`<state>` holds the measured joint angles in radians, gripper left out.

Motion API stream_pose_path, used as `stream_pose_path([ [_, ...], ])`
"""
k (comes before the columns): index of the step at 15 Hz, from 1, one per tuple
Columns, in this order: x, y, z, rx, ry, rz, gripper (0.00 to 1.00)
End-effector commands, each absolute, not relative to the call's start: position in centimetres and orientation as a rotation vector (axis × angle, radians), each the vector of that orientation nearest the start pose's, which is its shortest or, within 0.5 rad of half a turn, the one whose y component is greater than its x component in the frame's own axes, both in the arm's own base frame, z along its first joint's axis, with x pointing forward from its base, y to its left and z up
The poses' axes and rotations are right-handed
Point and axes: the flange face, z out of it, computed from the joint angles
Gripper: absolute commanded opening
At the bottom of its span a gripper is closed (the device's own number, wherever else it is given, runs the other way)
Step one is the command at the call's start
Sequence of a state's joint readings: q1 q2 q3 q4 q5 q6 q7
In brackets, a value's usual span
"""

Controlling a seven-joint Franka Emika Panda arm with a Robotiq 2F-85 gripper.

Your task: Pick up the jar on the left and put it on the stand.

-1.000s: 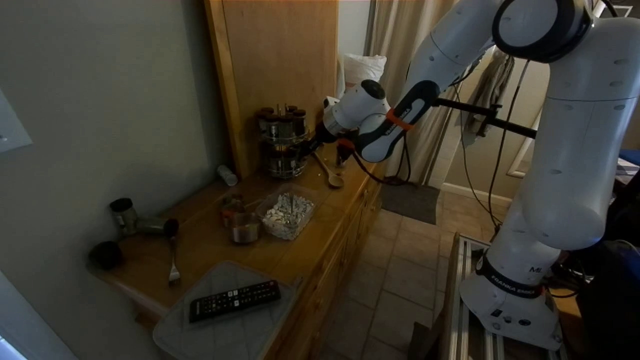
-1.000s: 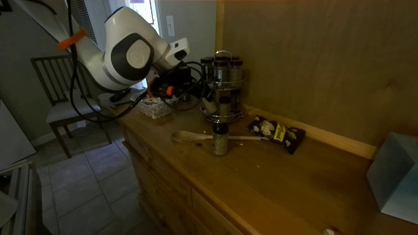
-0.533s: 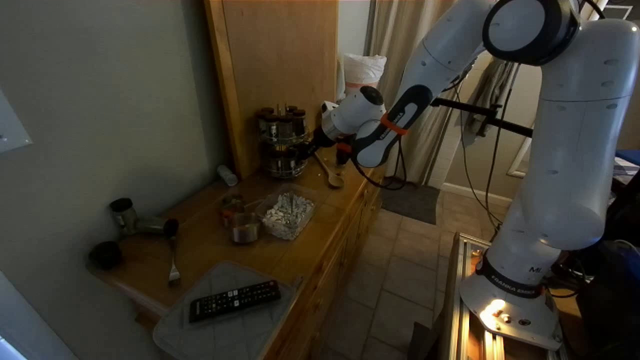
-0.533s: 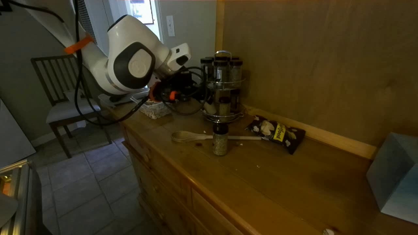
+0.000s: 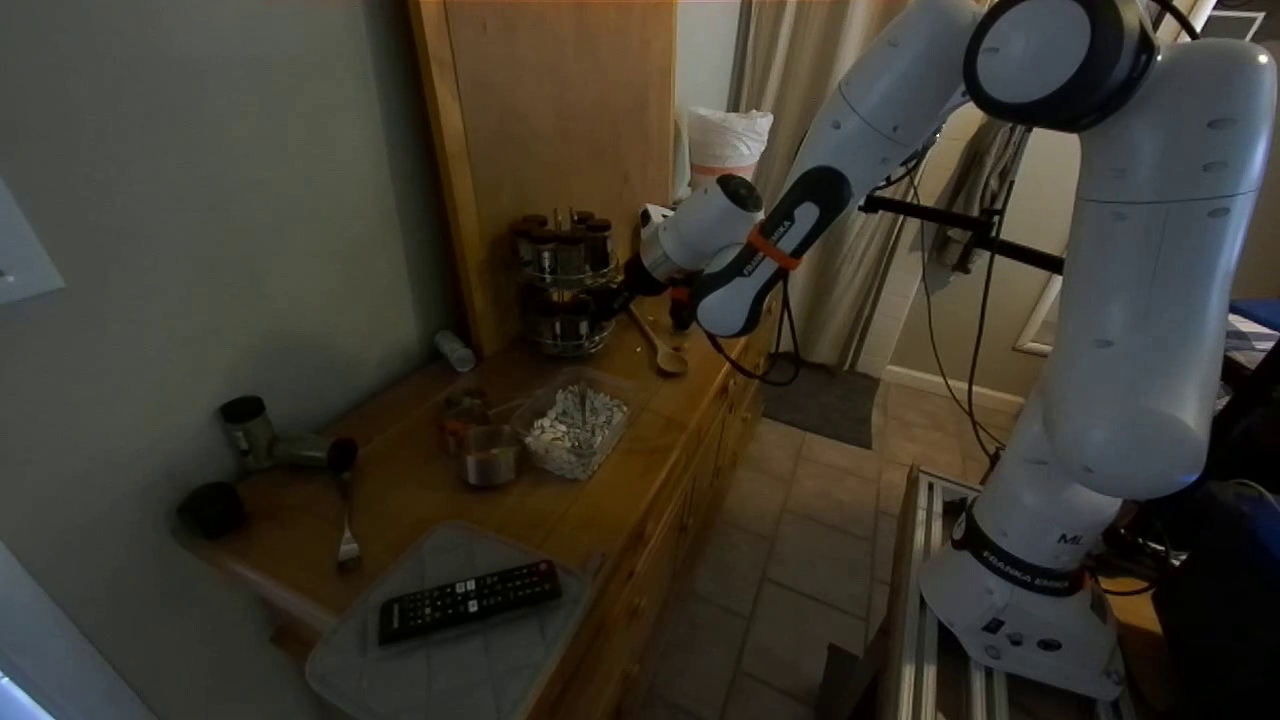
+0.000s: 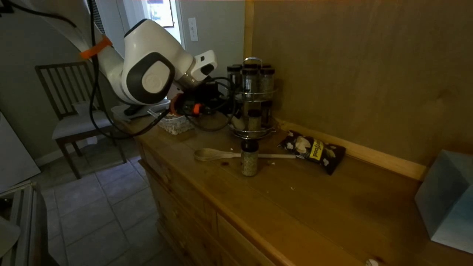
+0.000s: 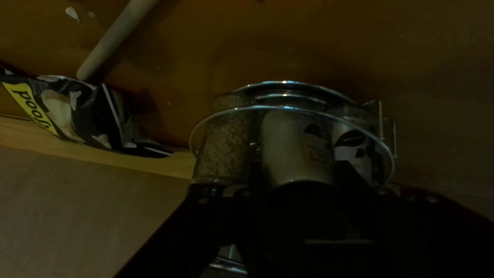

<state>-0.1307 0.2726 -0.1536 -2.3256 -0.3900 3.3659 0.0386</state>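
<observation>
The stand is a two-tier wire rack, seen in both exterior views (image 5: 570,350) (image 6: 256,100). Several dark-lidded jars fill its upper tier. My gripper (image 7: 300,166) reaches into the lower tier. Its dark fingers sit close on both sides of a jar (image 7: 289,141) with pale contents, and look shut on it. This jar (image 6: 238,123) leans tilted inside the lower tier in an exterior view. Its dark lid lies towards the palm. A jar with coarse brown contents (image 7: 225,148) and a labelled jar (image 7: 353,143) stand beside it. The fingertips are hidden in the exterior views.
Another jar (image 6: 249,160) stands on the dresser, by a wooden spoon (image 6: 210,154). A black snack bag (image 6: 314,149) lies by the back board. A blue-grey box (image 6: 447,203) stands at the side. A container of pale pieces (image 5: 575,430) and a remote (image 5: 470,600) are further along.
The arm and wrist have sunk a little and shifted slightly towards the rack. The tilted jar has moved slightly down with the gripper. The other objects have not moved.
</observation>
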Motion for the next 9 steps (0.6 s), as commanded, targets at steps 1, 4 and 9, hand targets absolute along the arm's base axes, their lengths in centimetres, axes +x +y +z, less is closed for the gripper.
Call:
stream_pose_path([
  [1, 56.00, -12.04, 31.06, -3.115, -0.135, -1.160, 0.24],
  [4, 55.99, -12.36, 31.12, -3.132, -0.080, -1.107, 0.24],
  [9, 56.81, -12.49, 31.22, -3.138, 0.014, -1.026, 0.24],
])
